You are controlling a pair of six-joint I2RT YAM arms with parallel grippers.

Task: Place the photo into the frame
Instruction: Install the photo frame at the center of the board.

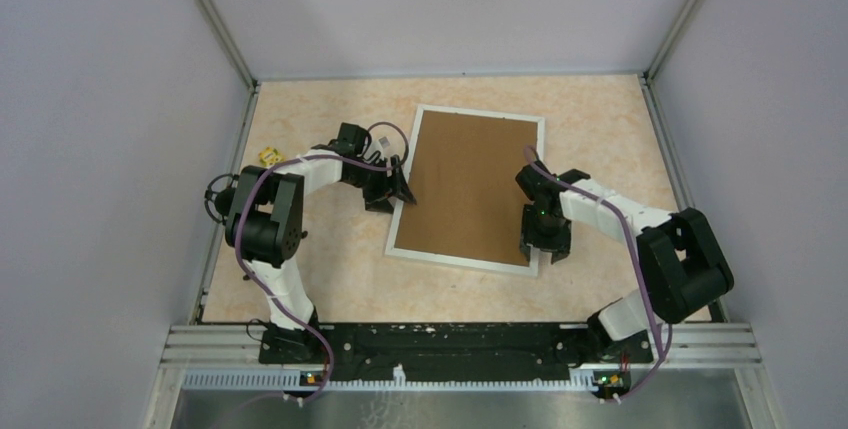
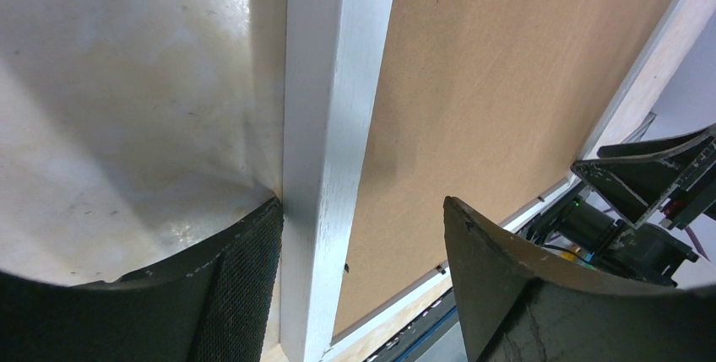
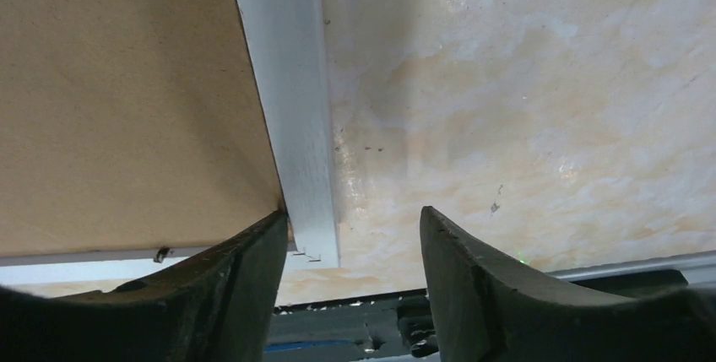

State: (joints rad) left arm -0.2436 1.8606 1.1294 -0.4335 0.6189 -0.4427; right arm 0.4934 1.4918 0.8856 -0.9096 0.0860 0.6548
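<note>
1. The frame (image 1: 480, 112) lies flat in the middle of the counter (image 1: 330, 269), back side up, its long sides running away from the arms and the whole thing turned slightly
2. A plain brown board (image 1: 468, 189) fills the opening inside the thin white bars and covers whatever is beneath it
3. The left tool (image 1: 398, 187) is at the frame's left long bar, about halfway along; from its wrist view the tool (image 2: 361, 210) stands wide, with the white bar running up between the two fingers
4. One of its fingers (image 2: 245, 278) sits right at the bar's outer edge over the bare counter, while the other hangs over the brown board, clear of the bar; nothing is clamped
5. The right tool (image 1: 543, 252) is at the frame's near right corner; its wrist view shows the tool (image 3: 353, 214) spread apart and holding nothing
6. One right finger (image 3: 245, 278) is over the corner where the board meets the bar, the other over bare counter just beside the frame
7. A small yellow thing (image 1: 268, 156) lies near the counter's left edge, well apart from the frame
</note>
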